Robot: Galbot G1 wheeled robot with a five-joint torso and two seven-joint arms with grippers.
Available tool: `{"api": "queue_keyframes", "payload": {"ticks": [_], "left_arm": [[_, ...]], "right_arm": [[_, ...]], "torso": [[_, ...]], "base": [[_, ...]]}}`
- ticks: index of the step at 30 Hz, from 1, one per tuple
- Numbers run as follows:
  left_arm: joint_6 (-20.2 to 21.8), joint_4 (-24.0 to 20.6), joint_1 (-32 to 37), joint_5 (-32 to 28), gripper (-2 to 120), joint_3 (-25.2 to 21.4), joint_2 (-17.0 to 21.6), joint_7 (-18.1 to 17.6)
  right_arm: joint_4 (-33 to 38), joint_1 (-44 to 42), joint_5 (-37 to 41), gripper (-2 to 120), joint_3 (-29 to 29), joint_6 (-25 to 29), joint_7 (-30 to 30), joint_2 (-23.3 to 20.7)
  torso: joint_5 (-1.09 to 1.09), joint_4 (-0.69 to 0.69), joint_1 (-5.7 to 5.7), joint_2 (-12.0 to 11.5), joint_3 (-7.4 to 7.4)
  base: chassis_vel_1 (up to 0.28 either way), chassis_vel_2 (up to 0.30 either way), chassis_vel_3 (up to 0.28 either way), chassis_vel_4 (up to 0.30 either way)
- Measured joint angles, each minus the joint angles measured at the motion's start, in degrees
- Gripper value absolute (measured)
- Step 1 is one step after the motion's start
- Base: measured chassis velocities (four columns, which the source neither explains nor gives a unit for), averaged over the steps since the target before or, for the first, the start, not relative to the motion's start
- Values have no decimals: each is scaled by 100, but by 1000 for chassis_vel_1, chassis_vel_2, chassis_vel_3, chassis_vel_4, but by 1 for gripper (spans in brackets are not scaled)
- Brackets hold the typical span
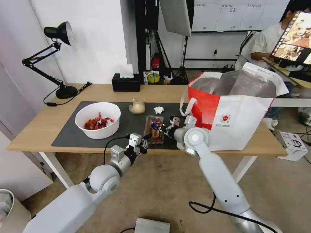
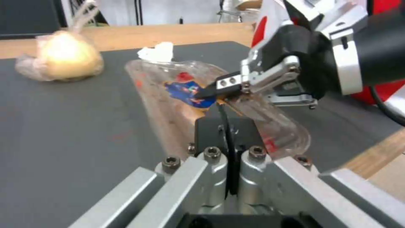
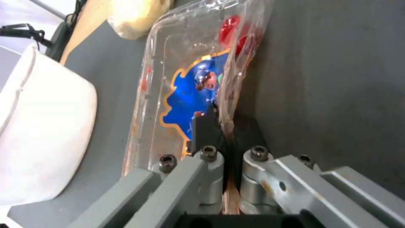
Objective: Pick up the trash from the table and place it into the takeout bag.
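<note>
Both grippers are pinched on the clear plastic tray [image 1: 154, 128] at once. Right gripper [image 1: 167, 129]: its jaws are nearly closed on the tray's right rim, a thin edge of plastic nipped between the pads, as the right wrist view shows [image 3: 222, 126]. Left gripper [image 1: 146, 141]: it meets the tray's near edge, and its fingers [image 2: 227, 133] stand almost together with only a sliver of rim between them. A two-point hold of this kind probably suits a flimsy hinged shell — one pinch alone would let it sag or spring open and spill its red scraps.

The tray lies on the dark grey mat [image 1: 68, 134], near the front edge of the table [image 1: 39, 129], its blue label uppermost. It looks not yet lifted, though the left wrist view shows it tilted, so one side may already be clear of the mat.

Outward from the tray:
- far and slightly left, the small clear bag [image 1: 137, 107] of beige stuff;
- just beyond the tray's far end, the crumpled white tissue [image 1: 158, 110];
- well to the left, the white bowl [image 1: 97, 120] of red shells, apart from the tray.

The takeout bag [image 1: 233, 113] stands upright at the right end of the table, mouth open and foil lining showing, just beside the right arm — placed so that a short carry to the right brings the tray over its opening. None of the trash can be seen inside it; all four pieces rest on the mat.
</note>
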Motion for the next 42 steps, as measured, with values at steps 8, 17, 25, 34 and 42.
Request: {"api": "queue_keyframes", "payload": {"ticks": [8,17,25,34,42], "left_arm": [[-17,-234,506,18,0,-539,172,27],[-47,-806,1111,41,10,-1252,374,-138],[-119,-1152,1490,127,33,-1467,355,-369],[-454,-1190,1872,301,68,-1639,346,-700],[-577,-1159,2312,460,98,-1820,225,-686]], "right_arm": [[-12,80,53,0,-12,-2,8,20],[180,124,129,0,21,2,16,34],[565,12,202,0,105,23,6,-52],[1493,-22,747,0,400,27,15,-592],[2285,213,1577,0,858,132,265,-1104]], "torso": [[-1,-3,0,0,0],[0,-2,0,-1,0],[0,-2,0,-1,0],[0,-3,0,0,0],[1,-2,0,0,-1]], "base": [[0,0,0,0],[0,0,0,0],[0,0,0,0],[0,0,0,0],[0,0,0,0]]}}
